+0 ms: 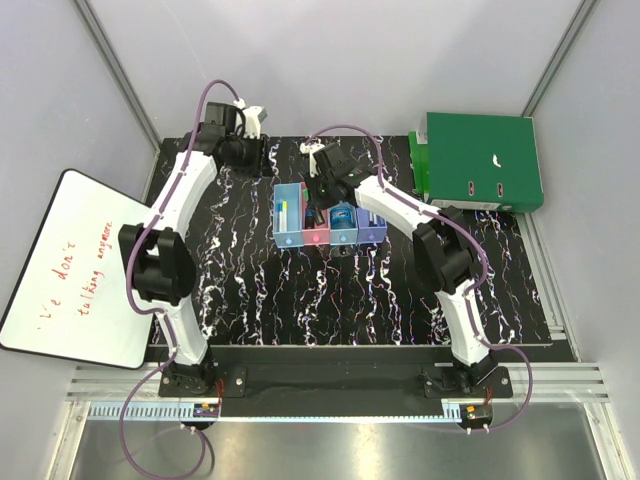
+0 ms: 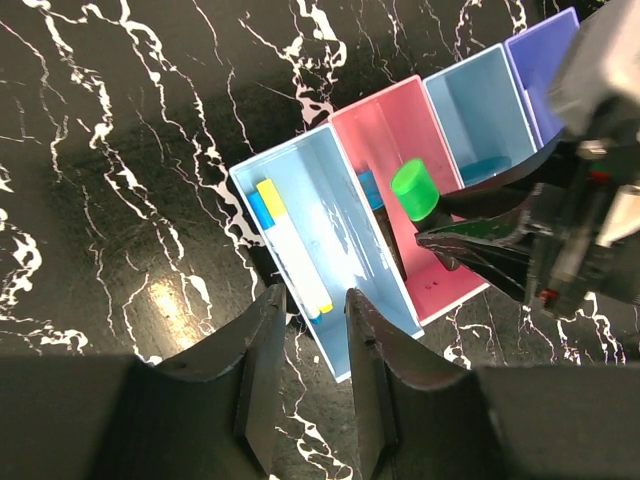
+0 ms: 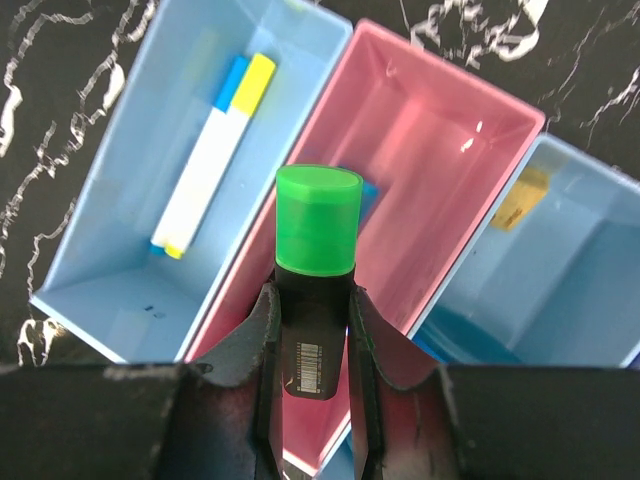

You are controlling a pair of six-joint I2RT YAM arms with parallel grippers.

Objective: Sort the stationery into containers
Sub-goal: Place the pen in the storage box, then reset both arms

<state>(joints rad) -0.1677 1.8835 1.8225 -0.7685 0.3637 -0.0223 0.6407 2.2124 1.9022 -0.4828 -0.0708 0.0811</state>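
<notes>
The containers (image 1: 328, 215) are a joined row of light blue, pink, light blue and purple bins on the mat. My right gripper (image 3: 312, 310) is shut on the green-capped dark marker (image 3: 318, 220), which hangs over the pink bin (image 3: 440, 180); a small blue item (image 3: 368, 192) lies inside it. A blue-capped white marker (image 3: 195, 185) and a yellow-and-white pen (image 3: 225, 150) lie side by side in the left light blue bin (image 3: 120, 250). My left gripper (image 2: 310, 330) hovers open and holds nothing, just outside that bin's far end. The green marker (image 2: 413, 190) also shows in the left wrist view.
A big green folder (image 1: 483, 160) lies at the back right. A whiteboard (image 1: 80, 270) with red writing leans at the left of the black marbled mat (image 1: 250, 290). The second light blue bin (image 3: 570, 270) holds something blue at its near end.
</notes>
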